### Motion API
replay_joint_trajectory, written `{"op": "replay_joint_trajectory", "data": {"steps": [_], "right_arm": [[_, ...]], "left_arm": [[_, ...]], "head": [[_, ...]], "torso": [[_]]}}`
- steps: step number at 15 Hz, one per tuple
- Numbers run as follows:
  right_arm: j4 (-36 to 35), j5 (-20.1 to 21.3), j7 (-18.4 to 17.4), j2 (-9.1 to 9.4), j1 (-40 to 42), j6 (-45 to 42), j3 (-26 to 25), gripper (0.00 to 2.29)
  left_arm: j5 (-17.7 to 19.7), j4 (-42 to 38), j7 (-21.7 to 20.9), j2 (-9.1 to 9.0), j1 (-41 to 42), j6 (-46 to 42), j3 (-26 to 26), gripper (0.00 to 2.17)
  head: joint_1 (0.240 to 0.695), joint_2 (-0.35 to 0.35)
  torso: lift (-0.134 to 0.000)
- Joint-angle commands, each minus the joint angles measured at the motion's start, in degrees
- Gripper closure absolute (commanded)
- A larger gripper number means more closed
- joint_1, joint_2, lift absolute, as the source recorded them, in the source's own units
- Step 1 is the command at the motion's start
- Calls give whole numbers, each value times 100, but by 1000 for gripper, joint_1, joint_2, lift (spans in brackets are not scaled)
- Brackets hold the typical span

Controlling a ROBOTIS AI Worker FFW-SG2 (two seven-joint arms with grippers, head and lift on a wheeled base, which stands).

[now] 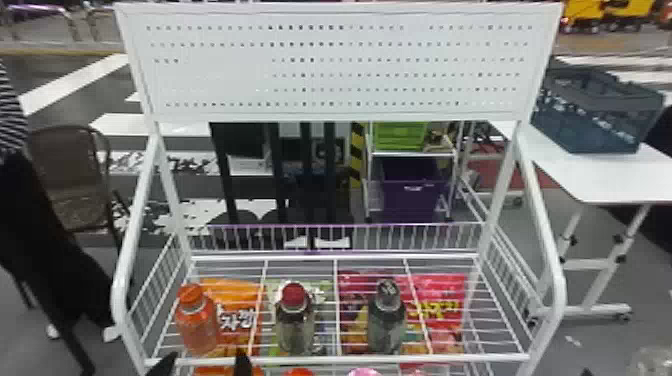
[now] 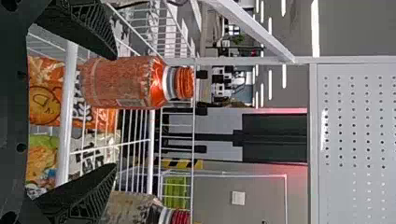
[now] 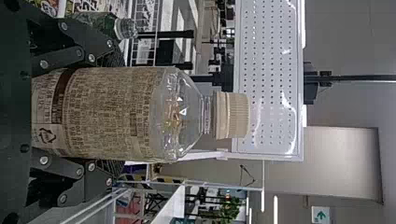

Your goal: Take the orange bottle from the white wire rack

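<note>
In the head view, my left gripper [image 1: 202, 364] is at the rack's front edge, just below the orange bottle [image 1: 196, 322], which stands upright at the left end of the white wire rack [image 1: 340, 359]. The left wrist view has my left gripper [image 2: 115, 111] open. The orange bottle [image 2: 123, 83] is ahead of its fingers, nearer one of them, and the rack's front bar [image 2: 68, 112] crosses between. My right gripper [image 3: 119, 113] is shut on a clear bottle with a beige cap [image 3: 116, 112] in the right wrist view, its fingers along the label's two sides.
Right of the orange bottle stand a red-capped bottle [image 1: 295, 320] and a grey-capped bottle [image 1: 386, 320]. Snack bags [image 1: 440, 300] show through the wires. Side rails [image 1: 131, 225] and a perforated panel [image 1: 340, 65] frame the rack. A table [image 1: 600, 175] with a crate is at right.
</note>
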Motion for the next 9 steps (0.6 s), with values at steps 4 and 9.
{"op": "replay_joint_trajectory", "data": {"steps": [4, 9], "right_arm": [[4, 0, 0, 5, 16, 0, -33, 1035], [-5, 0, 0, 5, 8, 36, -59, 1035]], "left_arm": [[141, 589, -75, 35, -634, 2, 53, 70], [211, 1134, -128, 35, -1073, 20, 53, 70]], "head": [[499, 0], [499, 0]], "torso": [[0], [0]]}}
